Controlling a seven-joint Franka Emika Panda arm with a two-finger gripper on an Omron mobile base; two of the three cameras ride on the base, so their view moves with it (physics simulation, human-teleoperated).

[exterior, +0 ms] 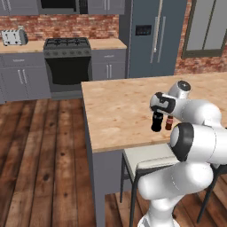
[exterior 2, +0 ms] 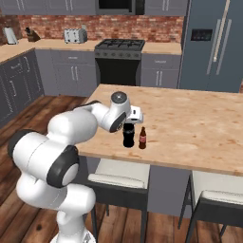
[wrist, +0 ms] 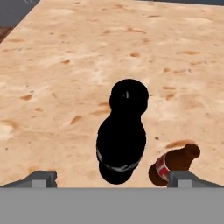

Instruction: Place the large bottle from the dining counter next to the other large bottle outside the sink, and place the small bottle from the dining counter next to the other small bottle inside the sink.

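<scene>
The small bottle point(wrist: 173, 163) stands just beside the large bottle point(wrist: 122, 138), crowding that side; the wooden counter point(wrist: 65, 78) around them lies bare.

The large bottle point(exterior 2: 128, 135) and the small bottle point(exterior 2: 142, 138) are set upright on the bench point(exterior 2: 190, 128), just beside each other near its front edge — the small one to the right of the large one in the right base view. The hand point(wrist: 112, 177) is held above the large bottle, its fingertips point(wrist: 41, 178) spread to either side of it. Two stools point(exterior 2: 118, 176) are tucked under the bench's front edge. Behind the bench, across the floor point(exterior: 40, 155), a stove point(exterior: 67, 57) is built into the wall counter point(exterior: 106, 43), a toaster point(exterior: 13, 37) is placed left of it, and a fridge point(exterior: 153, 35) is stood to its right.
</scene>
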